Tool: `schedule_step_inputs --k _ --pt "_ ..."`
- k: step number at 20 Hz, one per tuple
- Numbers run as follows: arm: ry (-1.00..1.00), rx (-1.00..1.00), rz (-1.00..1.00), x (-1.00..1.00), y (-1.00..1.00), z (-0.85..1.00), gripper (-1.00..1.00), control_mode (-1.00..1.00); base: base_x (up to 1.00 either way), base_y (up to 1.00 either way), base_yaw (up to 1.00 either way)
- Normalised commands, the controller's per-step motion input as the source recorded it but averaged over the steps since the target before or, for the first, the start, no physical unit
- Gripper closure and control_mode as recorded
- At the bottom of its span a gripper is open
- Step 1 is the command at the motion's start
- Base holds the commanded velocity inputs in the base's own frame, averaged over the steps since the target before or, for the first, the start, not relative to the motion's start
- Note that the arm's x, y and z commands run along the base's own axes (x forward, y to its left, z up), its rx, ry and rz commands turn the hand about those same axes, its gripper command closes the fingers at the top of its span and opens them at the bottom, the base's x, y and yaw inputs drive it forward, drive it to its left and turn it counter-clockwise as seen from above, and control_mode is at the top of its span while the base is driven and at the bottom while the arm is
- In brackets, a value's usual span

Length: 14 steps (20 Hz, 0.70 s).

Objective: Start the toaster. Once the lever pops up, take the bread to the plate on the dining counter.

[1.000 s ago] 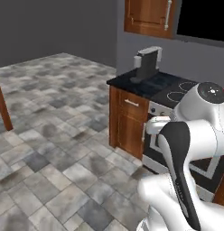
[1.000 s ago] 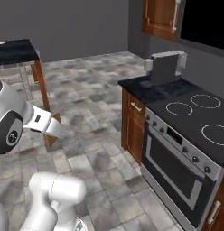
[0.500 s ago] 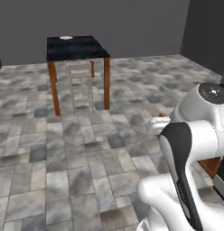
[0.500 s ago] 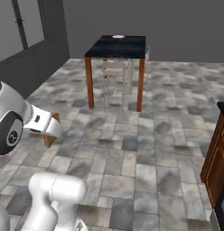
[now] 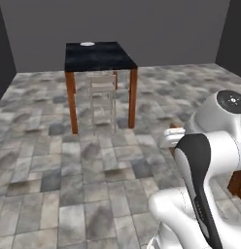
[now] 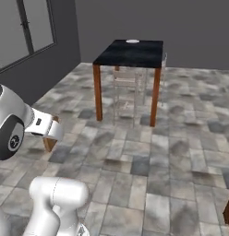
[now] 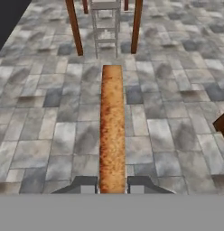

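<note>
The pincer [image 7: 112, 186] is clamped on the bread [image 7: 112, 126], one dark fingertip [image 7: 86, 185] on each side of the slice near its lower end. In the hand view the bread stands edge-on as a long tan-brown strip that reaches out from the pincer over the grey stone-tiled floor [image 7: 46, 131].

Ahead of the robot stands the worktop [image 5: 99, 56] with its black speckled top and reddish-brown wooden legs. The white plate [image 5: 87, 44] lies on it near the far edge, well apart from the bread. In the right base view the same worktop [image 6: 135, 51] carries the plate [image 6: 132, 41] at its far side too.

A pale stool [image 5: 103, 99] is tucked between the worktop's legs, and it also shows in the right base view [image 6: 128, 90]. The hand view catches the bottom of those legs and the stool [image 7: 106, 25] at its top edge, beyond the tip of the bread.

A window [image 6: 24, 32] is set in the dark wall to the left of the worktop.
</note>
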Motion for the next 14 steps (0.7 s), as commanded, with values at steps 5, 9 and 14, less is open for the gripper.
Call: schedule_step_inputs --k 5,9,14 --pt "0.0 0.0 0.0 0.0 0.0 0.0 1.0 1.0 1.0 0.82 0.09" --pt "0.0 0.0 0.0 0.0 0.0 0.0 1.0 1.0 1.0 1.0 0.08" --pt "0.0 0.0 0.0 0.0 0.0 0.0 1.0 1.0 1.0 1.0 0.03"
